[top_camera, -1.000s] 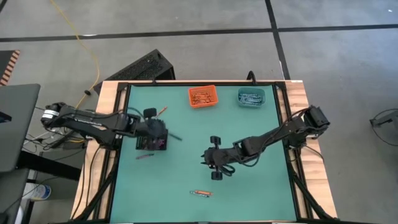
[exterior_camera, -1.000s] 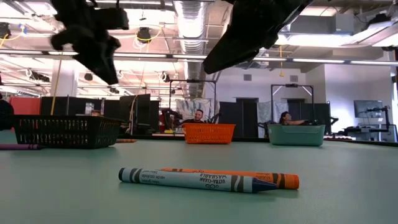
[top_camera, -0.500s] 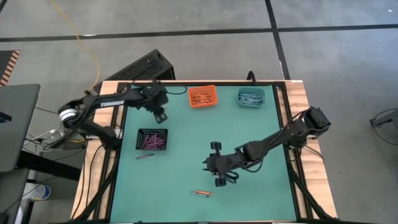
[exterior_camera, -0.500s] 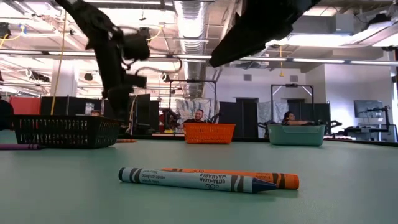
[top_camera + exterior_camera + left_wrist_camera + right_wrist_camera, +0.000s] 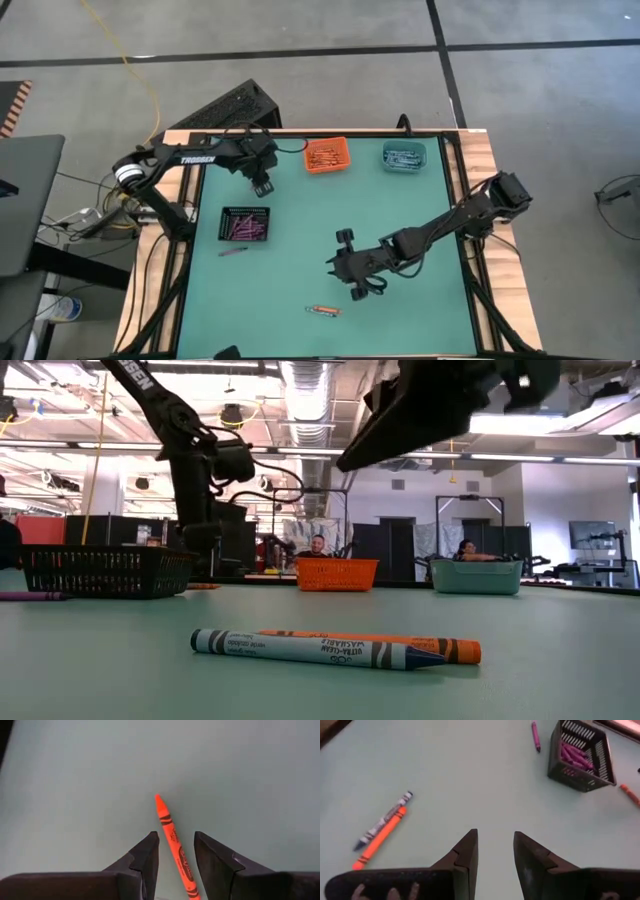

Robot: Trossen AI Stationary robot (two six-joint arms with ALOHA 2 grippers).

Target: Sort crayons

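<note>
Left pincer has swung from black bin to straddle orange crayon, jaws narrow.

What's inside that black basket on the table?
The black basket holds a pile of purple crayons. Its mesh walls and the top crayons hide whatever lies lower, so a count isn't possible.

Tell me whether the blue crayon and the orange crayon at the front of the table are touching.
Touching. The low view shows the blue crayon lying right against the orange crayon behind it, with no gap; the right wrist view shows them side by side too.
</note>
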